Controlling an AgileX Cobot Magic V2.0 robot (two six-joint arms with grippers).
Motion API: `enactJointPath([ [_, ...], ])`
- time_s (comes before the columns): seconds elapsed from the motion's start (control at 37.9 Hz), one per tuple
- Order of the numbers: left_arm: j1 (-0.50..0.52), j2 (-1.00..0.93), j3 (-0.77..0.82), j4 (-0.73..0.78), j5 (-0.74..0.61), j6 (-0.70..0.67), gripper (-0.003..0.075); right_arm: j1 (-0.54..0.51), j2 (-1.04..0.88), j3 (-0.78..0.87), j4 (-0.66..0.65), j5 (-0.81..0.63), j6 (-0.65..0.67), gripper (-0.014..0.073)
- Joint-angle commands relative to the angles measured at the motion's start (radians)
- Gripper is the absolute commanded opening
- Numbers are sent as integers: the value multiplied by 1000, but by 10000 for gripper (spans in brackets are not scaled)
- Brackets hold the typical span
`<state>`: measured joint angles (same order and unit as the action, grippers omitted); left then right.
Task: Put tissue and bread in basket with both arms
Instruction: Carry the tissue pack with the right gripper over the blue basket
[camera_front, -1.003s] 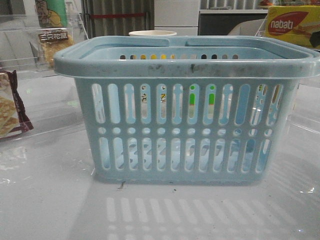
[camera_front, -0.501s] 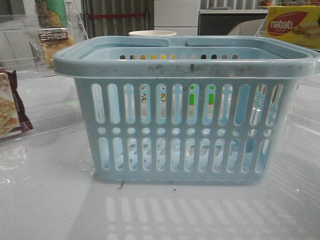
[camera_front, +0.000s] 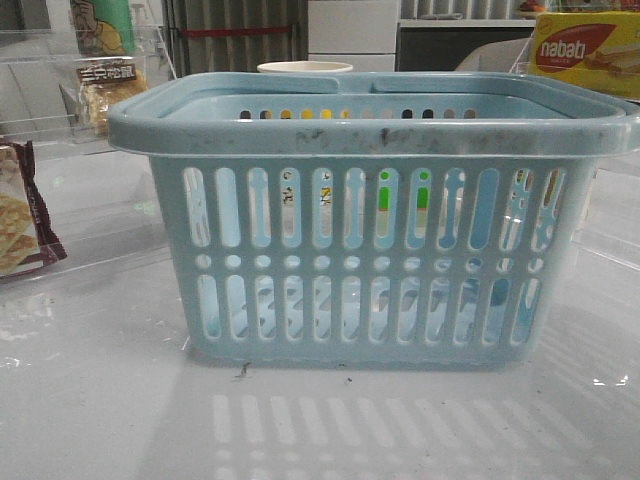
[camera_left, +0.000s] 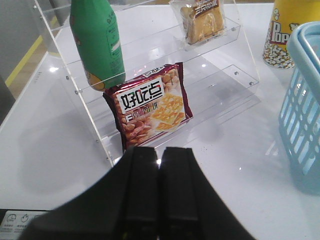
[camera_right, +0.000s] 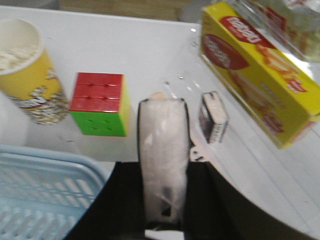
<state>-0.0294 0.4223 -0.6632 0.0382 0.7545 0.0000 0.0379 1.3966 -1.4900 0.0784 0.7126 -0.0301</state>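
The light-blue basket (camera_front: 370, 215) stands mid-table; its corner shows in the left wrist view (camera_left: 305, 100) and the right wrist view (camera_right: 45, 190). The bread (camera_front: 105, 88) leans on the upper step of a clear shelf at the far left, also in the left wrist view (camera_left: 202, 20). My left gripper (camera_left: 160, 152) is shut and empty, in front of that shelf. My right gripper (camera_right: 162, 170) is shut on the tissue (camera_right: 161, 145), seen edge-on as a pale pack with dark rims, held beside the basket's corner. Neither gripper shows in the front view.
A maroon snack bag (camera_left: 150, 107) and a green bottle (camera_left: 97, 42) stand on the left shelf. A popcorn cup (camera_right: 30, 75), a colour cube (camera_right: 100, 102), a small dark barcode packet (camera_right: 214, 117) and a yellow wafer box (camera_right: 260, 65) lie behind and right of the basket.
A dark shape under the yellow box at the front view's right edge is gone. The basket, bread and snack bag have not moved.
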Motion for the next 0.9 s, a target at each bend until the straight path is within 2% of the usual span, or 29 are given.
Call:
enactJointPath([
  [0.0, -9, 16, -26, 1, -74, 0, 91, 58, -73, -36, 64, -48, -4, 176],
  [0.34, -9, 16, -26, 1, -74, 0, 91, 302, -57, -8, 68, -9, -4, 176],
  [0.53, -9, 16, -26, 1, -74, 0, 91, 365, 1, 24, 68, -8, -4, 176],
  [0.74, -9, 16, -26, 1, -74, 0, 91, 378, 102, 49, 67, 14, -6, 180],
  [0.82, -9, 16, -26, 1, -74, 0, 91, 378, 147, 49, 67, 26, -13, 245],
  [0.87, -9, 16, -26, 1, -74, 0, 91, 378, 172, 49, 67, 35, -14, 329],
])
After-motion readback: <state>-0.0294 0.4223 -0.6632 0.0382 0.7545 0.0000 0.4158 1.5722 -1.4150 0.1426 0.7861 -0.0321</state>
